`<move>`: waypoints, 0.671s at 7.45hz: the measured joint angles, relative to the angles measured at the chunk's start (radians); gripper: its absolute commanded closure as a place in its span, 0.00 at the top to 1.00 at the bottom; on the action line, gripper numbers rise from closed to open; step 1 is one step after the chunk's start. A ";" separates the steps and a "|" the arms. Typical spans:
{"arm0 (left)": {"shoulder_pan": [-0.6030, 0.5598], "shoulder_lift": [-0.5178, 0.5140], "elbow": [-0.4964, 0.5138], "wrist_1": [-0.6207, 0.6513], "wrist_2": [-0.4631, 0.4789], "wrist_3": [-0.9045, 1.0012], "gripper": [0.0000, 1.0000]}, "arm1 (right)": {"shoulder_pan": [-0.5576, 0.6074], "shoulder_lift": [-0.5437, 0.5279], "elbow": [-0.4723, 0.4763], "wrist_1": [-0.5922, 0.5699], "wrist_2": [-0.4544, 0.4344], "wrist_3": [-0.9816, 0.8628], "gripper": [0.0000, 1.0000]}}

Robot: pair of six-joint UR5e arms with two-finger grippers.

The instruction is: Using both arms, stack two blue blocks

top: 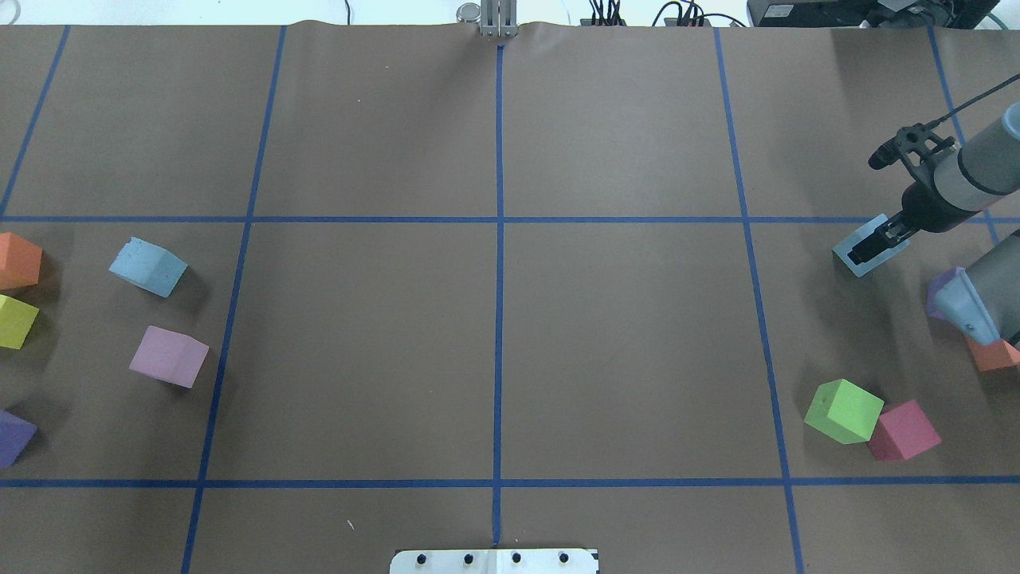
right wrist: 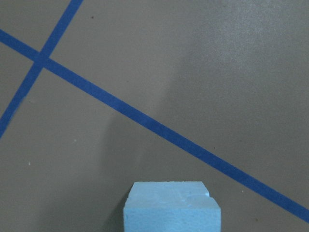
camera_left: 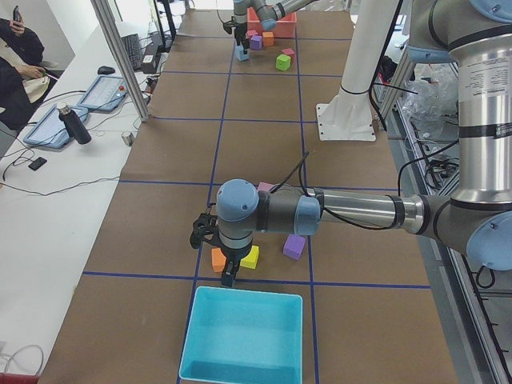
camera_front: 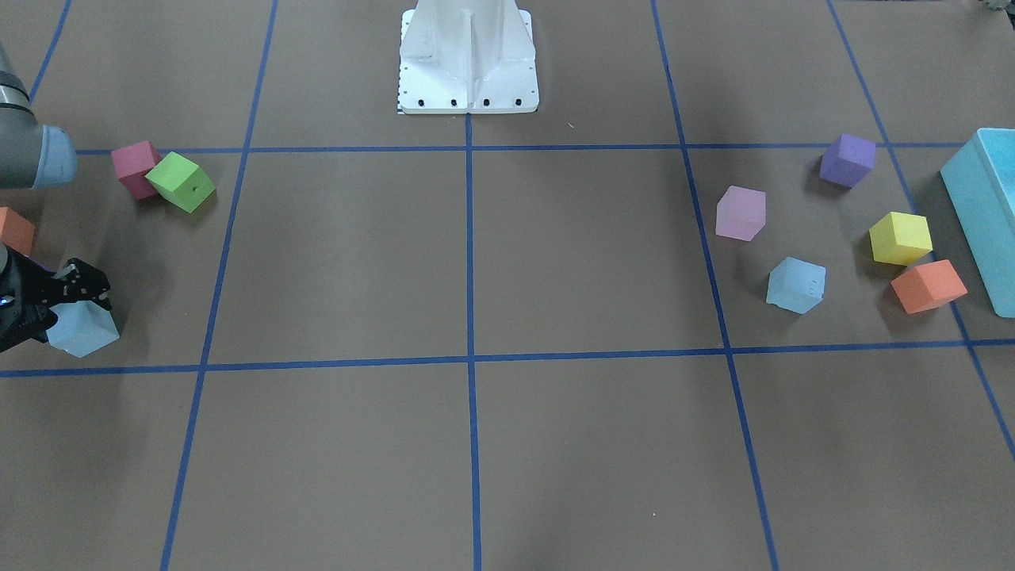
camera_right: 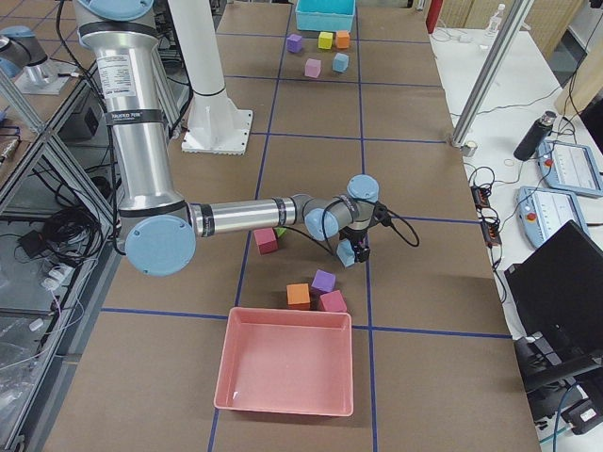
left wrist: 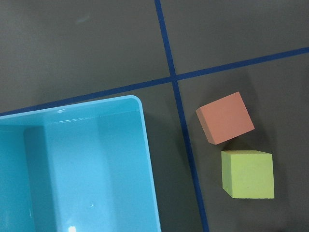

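Note:
One pale blue block (top: 149,267) lies free on the table's left side, at the right in the front-facing view (camera_front: 796,285). My right gripper (top: 872,241) is open around the other blue block (camera_front: 83,333) at the table's right side, at or just above the surface. That block fills the bottom middle of the right wrist view (right wrist: 171,208). My left gripper (camera_left: 230,276) shows only in the exterior left view, beside the turquoise box (camera_left: 240,332), and I cannot tell whether it is open or shut.
Green (top: 843,410), red (top: 903,430) and orange (top: 992,355) cubes lie near the right arm. Lilac (top: 169,356), yellow (top: 16,321), orange (top: 17,261) and purple (top: 14,437) cubes lie around the free blue block. A pink tray (camera_right: 287,372) stands at the right end.

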 measured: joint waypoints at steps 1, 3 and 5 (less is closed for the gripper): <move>0.000 0.000 0.000 0.000 0.000 0.000 0.98 | -0.006 0.000 -0.010 0.000 -0.003 -0.004 0.54; 0.000 0.001 -0.001 0.000 0.000 0.000 0.98 | -0.010 0.001 -0.017 -0.001 -0.003 -0.011 0.20; 0.000 0.001 0.000 0.000 0.000 0.000 0.98 | -0.009 0.026 -0.008 -0.007 0.003 -0.007 0.16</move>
